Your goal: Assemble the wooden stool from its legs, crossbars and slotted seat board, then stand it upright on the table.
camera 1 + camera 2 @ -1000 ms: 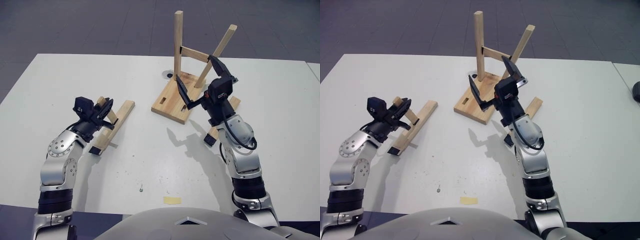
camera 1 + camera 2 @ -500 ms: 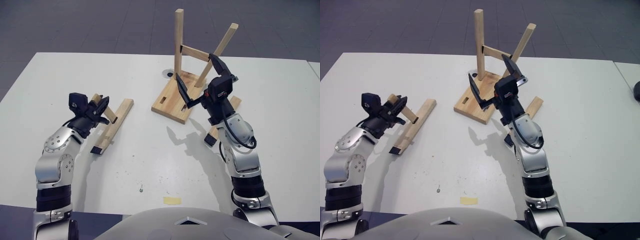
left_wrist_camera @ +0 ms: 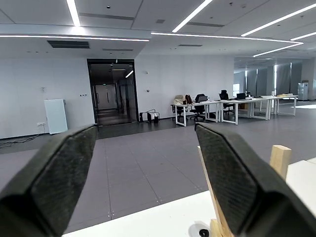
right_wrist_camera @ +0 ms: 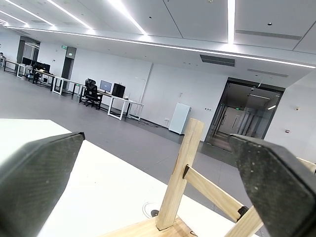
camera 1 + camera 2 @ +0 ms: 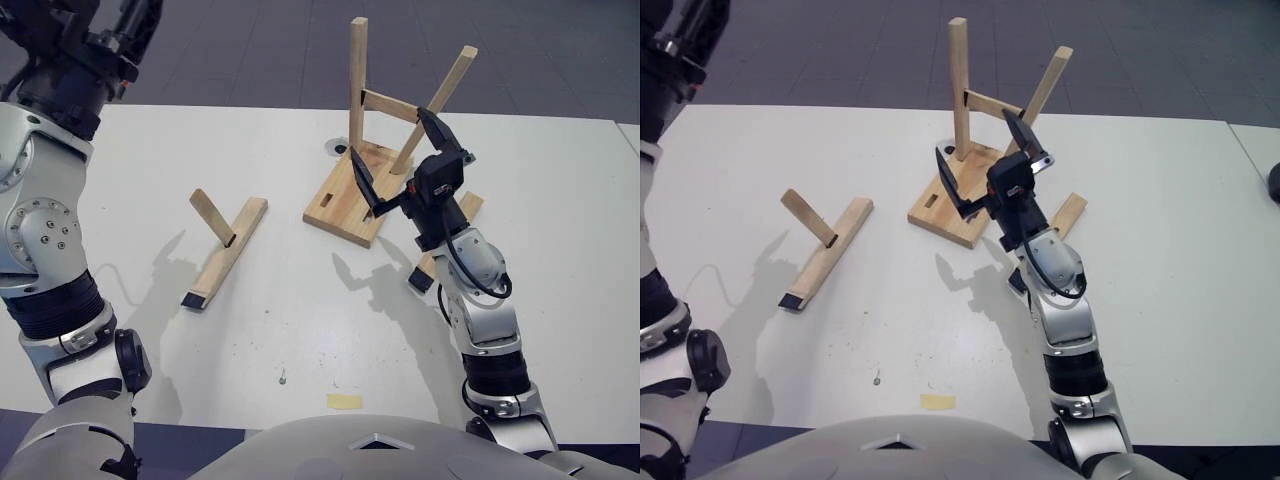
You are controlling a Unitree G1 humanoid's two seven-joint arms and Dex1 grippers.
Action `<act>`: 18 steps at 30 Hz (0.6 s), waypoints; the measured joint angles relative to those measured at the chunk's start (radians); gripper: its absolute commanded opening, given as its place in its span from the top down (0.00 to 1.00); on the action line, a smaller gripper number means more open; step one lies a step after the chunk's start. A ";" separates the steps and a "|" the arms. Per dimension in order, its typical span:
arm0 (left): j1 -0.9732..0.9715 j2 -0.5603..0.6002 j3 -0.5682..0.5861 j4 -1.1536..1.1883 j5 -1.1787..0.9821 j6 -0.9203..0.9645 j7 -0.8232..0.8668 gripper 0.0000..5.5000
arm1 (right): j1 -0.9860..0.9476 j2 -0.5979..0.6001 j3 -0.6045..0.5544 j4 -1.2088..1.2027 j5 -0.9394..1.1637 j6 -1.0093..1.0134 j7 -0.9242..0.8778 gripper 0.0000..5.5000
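Wooden leg with a short crossbar (image 5: 228, 250) lies flat on the table (image 5: 300, 330), on your left side and well apart from the seat board (image 5: 345, 205). Its long side runs away from you, tipped a bit right. Your left gripper (image 3: 143, 148) is wide open and empty, high above it, so it must come down, I think. Your right gripper (image 5: 388, 135) is wide open and empty too, by the board's upright legs (image 5: 357, 85).

Silver arms (image 5: 487, 318) — black joints, looped black cable (image 5: 497, 291)
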 measured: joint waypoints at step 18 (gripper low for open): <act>0.272 -0.106 -0.084 0.026 0.112 -0.016 0.007 0.02 | 0.000 0.003 0.000 0.007 0.002 -0.002 -0.004 0.02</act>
